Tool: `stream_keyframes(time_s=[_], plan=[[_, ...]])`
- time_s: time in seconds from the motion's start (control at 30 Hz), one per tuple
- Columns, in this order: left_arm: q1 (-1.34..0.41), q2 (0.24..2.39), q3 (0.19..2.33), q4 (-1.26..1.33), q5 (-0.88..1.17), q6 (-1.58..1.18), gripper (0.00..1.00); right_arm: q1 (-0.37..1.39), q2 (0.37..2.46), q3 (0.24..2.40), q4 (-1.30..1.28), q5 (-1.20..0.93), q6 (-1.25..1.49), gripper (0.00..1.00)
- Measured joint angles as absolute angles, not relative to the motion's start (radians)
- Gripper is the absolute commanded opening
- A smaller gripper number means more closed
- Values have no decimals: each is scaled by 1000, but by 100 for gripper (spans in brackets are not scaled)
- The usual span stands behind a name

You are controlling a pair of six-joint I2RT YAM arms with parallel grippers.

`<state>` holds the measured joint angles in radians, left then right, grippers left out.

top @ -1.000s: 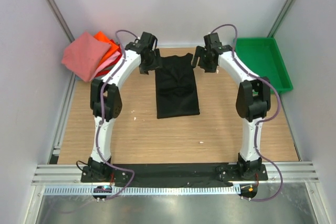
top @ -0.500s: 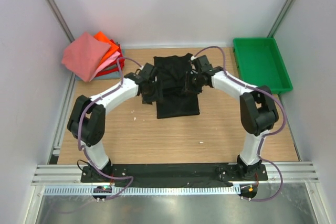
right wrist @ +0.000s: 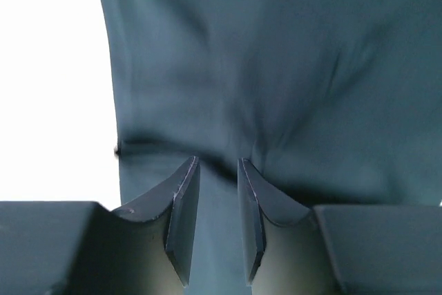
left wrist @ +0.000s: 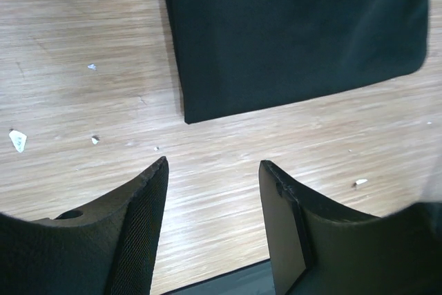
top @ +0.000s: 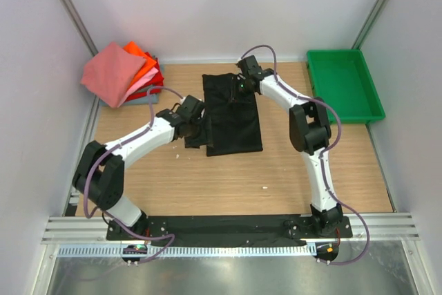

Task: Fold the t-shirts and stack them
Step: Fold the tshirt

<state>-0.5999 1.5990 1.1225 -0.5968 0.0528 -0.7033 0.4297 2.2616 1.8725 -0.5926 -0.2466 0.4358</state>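
Note:
A plain black t-shirt (top: 233, 119) lies folded into a long rectangle mid-table. My right gripper (top: 239, 90) is down on its far part; in the right wrist view its fingers (right wrist: 185, 191) stand close together with the black t-shirt (right wrist: 276, 53) beneath the tips and nothing pinched between them. At the shirt's left edge my left gripper (top: 196, 131) is open and holds nothing; in the left wrist view it (left wrist: 214, 165) hovers over bare wood, short of a corner of the black t-shirt (left wrist: 290, 32). Folded t-shirts are stacked at the back left: salmon-pink (top: 110, 72), orange (top: 142, 63), red (top: 155, 77).
A green tray (top: 343, 82) sits at the back right against the wall. Metal frame posts rise at both back corners. Small white scraps (left wrist: 17, 139) lie on the wooden table (top: 228, 184) left of the shirt.
Both grippers left the shirt's far corners. The left one came nearer along the shirt's left edge. The right one dipped toward mid-shirt, returned to the far part, and its jaws narrowed.

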Motion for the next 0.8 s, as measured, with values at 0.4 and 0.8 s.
stream_keyframes(time_s=[0.4, 0.8], plan=[[-600, 1481, 1041, -580, 34, -735, 59, 376, 2158, 1900, -676, -141, 374, 72], [-600, 1400, 832, -411, 35, -822, 59, 317, 1449, 989, -441, -276, 481, 82]])
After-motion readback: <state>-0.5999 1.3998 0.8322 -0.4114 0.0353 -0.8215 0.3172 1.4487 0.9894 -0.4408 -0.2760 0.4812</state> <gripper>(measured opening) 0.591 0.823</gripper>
